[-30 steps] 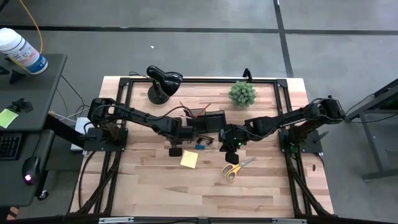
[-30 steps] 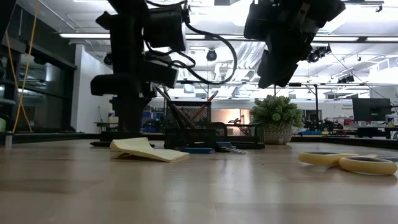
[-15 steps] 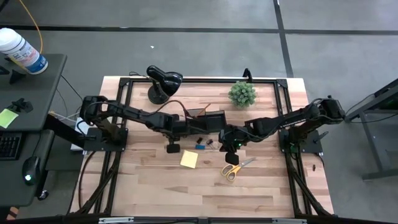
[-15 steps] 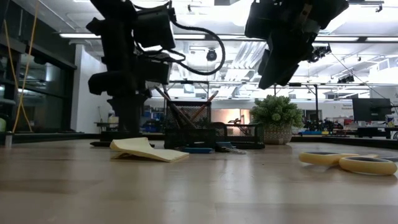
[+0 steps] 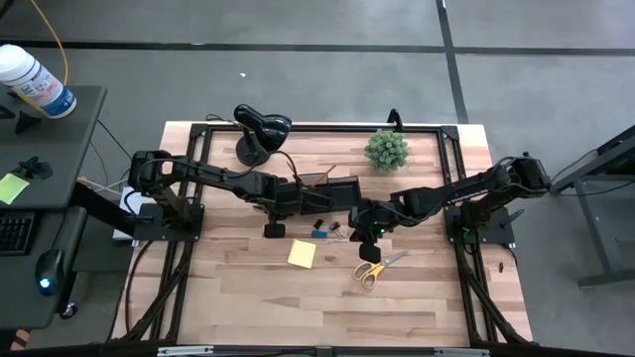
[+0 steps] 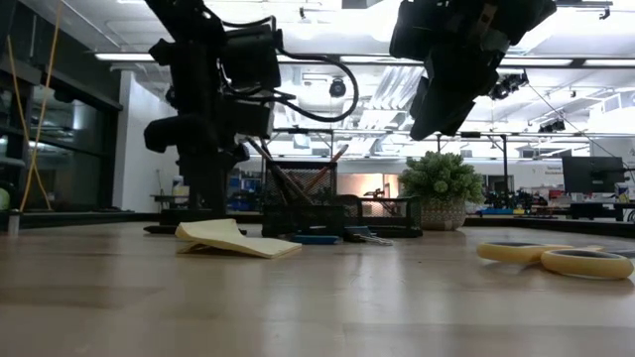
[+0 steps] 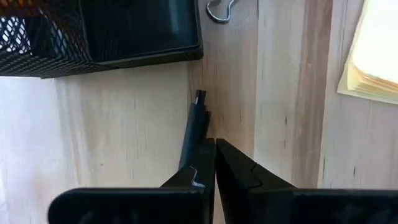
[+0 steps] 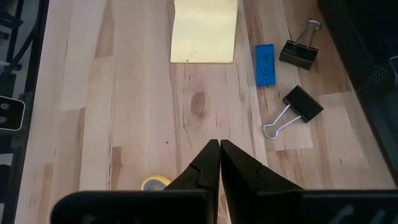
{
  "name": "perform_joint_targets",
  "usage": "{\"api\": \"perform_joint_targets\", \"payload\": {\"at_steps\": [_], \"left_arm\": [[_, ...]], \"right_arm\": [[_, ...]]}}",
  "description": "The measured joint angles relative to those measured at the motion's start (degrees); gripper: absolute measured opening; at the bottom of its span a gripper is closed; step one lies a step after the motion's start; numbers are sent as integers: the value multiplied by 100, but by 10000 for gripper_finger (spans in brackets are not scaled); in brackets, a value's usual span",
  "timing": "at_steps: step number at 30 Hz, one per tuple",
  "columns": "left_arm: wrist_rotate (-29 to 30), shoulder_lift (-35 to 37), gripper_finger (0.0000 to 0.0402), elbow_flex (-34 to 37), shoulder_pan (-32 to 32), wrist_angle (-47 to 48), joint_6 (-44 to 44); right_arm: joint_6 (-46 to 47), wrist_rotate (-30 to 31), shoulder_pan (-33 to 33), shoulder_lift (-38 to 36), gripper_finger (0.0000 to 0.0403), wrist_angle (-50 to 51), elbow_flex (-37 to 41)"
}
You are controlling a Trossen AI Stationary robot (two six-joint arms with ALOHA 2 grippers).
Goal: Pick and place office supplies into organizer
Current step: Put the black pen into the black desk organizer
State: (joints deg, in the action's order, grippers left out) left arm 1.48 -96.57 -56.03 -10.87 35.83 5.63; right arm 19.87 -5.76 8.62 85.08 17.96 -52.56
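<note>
I see my left pincer (image 7: 214,163) closed above a dark pen (image 7: 194,127) beside the organizer (image 7: 93,31); right pincer (image 8: 219,163) pressed together, empty.

Blk desk lamp (image 5: 260,130) & sm green potted plant (image 5: 386,150) at table's (image 5: 417,297) far edge, apart.

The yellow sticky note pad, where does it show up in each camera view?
High: sticky note pad mid-table, near the organizer.
Low: pad left of centre, before the organizer.
Left wrist: pad at right edge; organizer.
Right wrist: pad at top.
</note>
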Motion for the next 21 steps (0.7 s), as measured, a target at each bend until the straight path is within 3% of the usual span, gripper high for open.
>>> {"api": "perform_joint_targets", "payload": {"at_steps": [8,16,21], "left_arm": [[-35,0,18,0,0,-170,14],[-46,-2,131,0,0,-218,0],[57,-10,180,0,0,-266,101]], "right_arm": [[-64,31,0,0,11,-4,0],[-82,29,0,0,11,-4,0],[-84,27,0,0,11,-28,0]]}}
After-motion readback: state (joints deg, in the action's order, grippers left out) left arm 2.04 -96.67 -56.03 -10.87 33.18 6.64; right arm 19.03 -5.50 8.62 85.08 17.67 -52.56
